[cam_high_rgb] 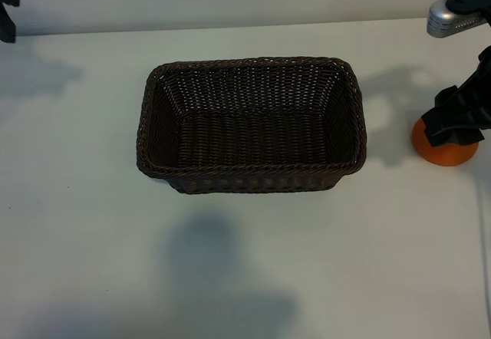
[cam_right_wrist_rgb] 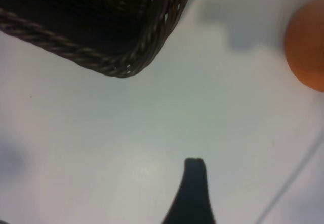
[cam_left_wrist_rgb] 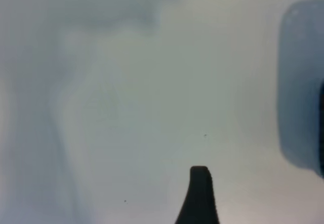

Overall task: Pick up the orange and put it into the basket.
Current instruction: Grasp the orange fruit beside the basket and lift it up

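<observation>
At the far left edge of the exterior view, only a small black part of the left gripper [cam_high_rgb: 8,13] is seen, raised near the back of the white table [cam_high_rgb: 84,224] and well apart from everything else. Its pose cannot be read there. In the left wrist view, a single dark fingertip [cam_left_wrist_rgb: 199,193] is shown over bare table surface with nothing against it; the jaw spacing is not shown, so it cannot be told whether they are released or clenched.

In the middle of the table, the basket [cam_high_rgb: 157,116] is set with its long side running across the view. Its woven interior is seen down to the floor, and nothing is seen lying in it.

Further right, just beside the basket but not touching it, the orange [cam_high_rgb: 443,153] is found resting on the table near the right edge. The right gripper [cam_high_rgb: 459,116] is held over it, pointed steeply downward from an arm whose silver link [cam_high_rgb: 449,18] is seen reaching in from the upper right corner. The upper part of the fruit is covered by the black gripper body in this view. In the right wrist view, one dark fingertip [cam_right_wrist_rgb: 193,183] is seen above bare table, with the orange [cam_right_wrist_rgb: 309,46] off to one side and a basket corner [cam_right_wrist_rgb: 126,64] beyond; the jaws are parted, and nothing is seen grasped.
</observation>
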Controlling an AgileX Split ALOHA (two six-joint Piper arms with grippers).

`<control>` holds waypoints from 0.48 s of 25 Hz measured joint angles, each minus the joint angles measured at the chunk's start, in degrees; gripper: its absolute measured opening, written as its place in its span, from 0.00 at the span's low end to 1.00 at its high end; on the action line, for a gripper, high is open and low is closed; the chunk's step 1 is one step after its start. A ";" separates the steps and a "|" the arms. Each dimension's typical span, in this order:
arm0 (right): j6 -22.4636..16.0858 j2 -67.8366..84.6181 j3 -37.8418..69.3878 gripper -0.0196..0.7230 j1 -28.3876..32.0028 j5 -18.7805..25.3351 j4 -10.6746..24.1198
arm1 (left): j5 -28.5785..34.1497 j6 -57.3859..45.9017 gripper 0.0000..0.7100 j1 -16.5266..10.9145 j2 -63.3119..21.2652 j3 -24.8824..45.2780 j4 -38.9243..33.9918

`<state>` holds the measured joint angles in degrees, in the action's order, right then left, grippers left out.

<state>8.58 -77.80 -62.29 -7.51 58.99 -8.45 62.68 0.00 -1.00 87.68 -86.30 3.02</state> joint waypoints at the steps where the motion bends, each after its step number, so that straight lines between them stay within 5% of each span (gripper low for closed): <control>1: 0.00 0.00 0.00 0.83 0.00 0.06 0.00 | 0.83 0.00 0.84 0.00 -0.82 0.00 0.06; 12: -0.07 0.00 0.00 0.83 0.00 0.45 0.43 | -4.36 4.12 0.84 0.00 -24.65 12.85 4.54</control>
<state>8.52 -77.80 -62.29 -7.51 59.43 -8.02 58.32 4.12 -1.00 63.03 -73.45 7.57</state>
